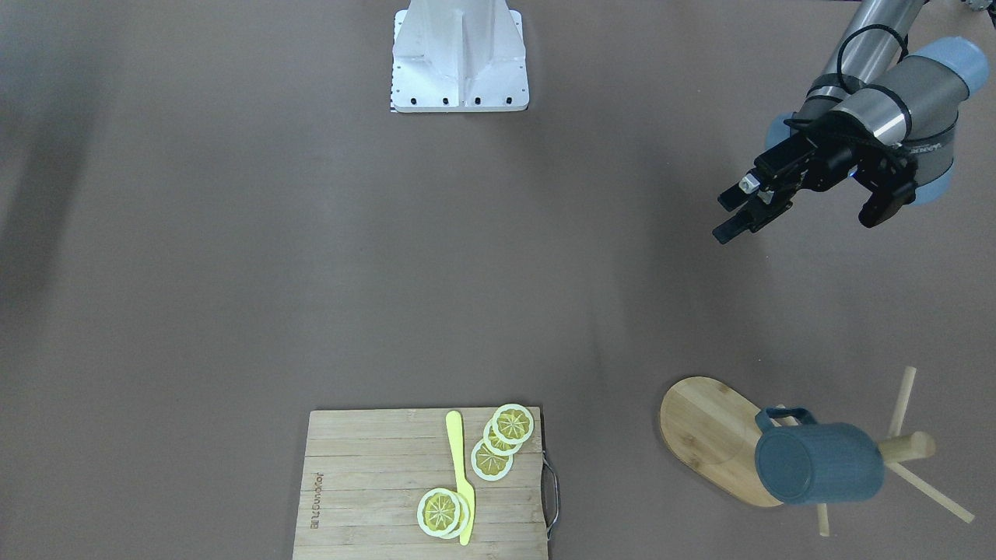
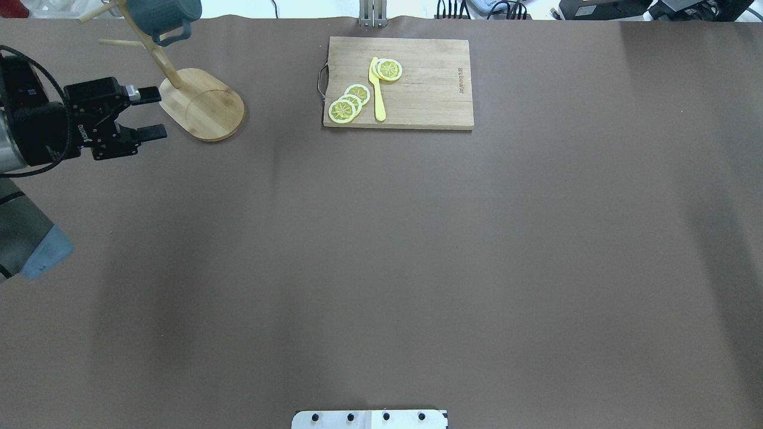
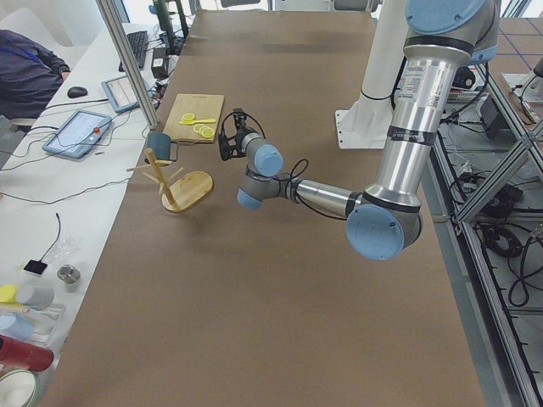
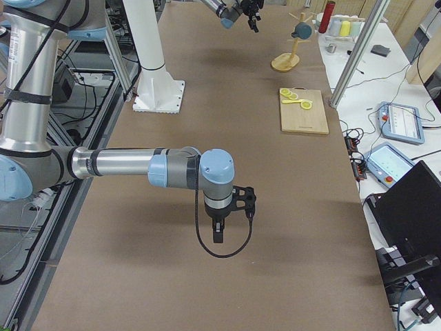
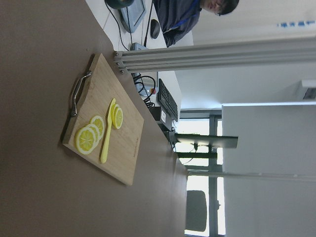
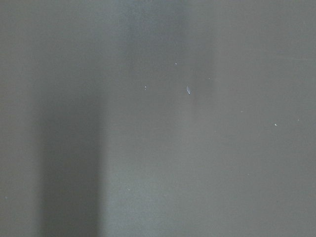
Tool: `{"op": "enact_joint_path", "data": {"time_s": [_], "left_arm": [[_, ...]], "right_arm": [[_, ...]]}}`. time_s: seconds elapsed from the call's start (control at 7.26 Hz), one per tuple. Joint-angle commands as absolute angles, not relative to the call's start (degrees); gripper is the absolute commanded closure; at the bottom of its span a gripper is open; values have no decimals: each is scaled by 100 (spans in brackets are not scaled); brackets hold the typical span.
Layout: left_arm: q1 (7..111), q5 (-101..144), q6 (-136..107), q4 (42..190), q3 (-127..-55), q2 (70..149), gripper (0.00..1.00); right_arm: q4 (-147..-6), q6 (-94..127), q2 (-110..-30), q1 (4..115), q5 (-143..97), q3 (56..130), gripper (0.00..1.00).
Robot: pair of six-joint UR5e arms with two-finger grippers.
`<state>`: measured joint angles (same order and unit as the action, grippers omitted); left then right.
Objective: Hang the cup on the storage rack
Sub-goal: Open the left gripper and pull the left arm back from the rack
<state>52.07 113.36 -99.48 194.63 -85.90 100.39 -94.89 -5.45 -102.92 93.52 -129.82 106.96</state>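
In the overhead view, at the far left, the left end effector (image 2: 154, 113) is hovering above the brown surface (image 2: 381, 256) with its two black fingers spread wide and nothing between them. It is pointing across toward the storage rack (image 2: 205, 107) but is touching neither the rack nor anything else; the front-facing view shows it (image 1: 724, 216) sitting clear of the rack's oval base (image 1: 700, 424).

Just to its right, the rack is standing upright on the surface near the far edge, its post rising from one end of the base. The cup (image 2: 161, 15) is hanging high on the rack, off the surface, with its loop handle turned toward the post side. From the front-facing view the cup (image 1: 821, 463) is lying roughly on its side against the pegs, its flat bottom facing the camera; a pale bit of wood is showing through the handle, so the handle appears to be sitting over a peg.

Further right, well apart from the rack, a wooden cutting board (image 2: 417, 89) is lying flat, carrying lemon slices (image 2: 343, 110) and a yellow knife (image 2: 377, 89) placed between the slices.

The right end effector (image 4: 219, 231) is appearing only in the side view from the robot's right, pointing down over bare surface far from the rack; whether its fingers are spread or closed cannot be told there.
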Motion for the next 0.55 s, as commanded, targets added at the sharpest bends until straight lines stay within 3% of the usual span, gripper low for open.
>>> {"op": "enact_joint_path", "data": {"time_s": [0.0,0.41], "left_arm": [[5334,12002,-7163,18629,-8753,9721,1],[5879,12305,-3807,16997,-8981,9624,1]], "right_arm": [[-9492,-545,-10292,9352,-12981,10688,0],[-9492,-545,-10292,9352,-12981,10688,0]]}}
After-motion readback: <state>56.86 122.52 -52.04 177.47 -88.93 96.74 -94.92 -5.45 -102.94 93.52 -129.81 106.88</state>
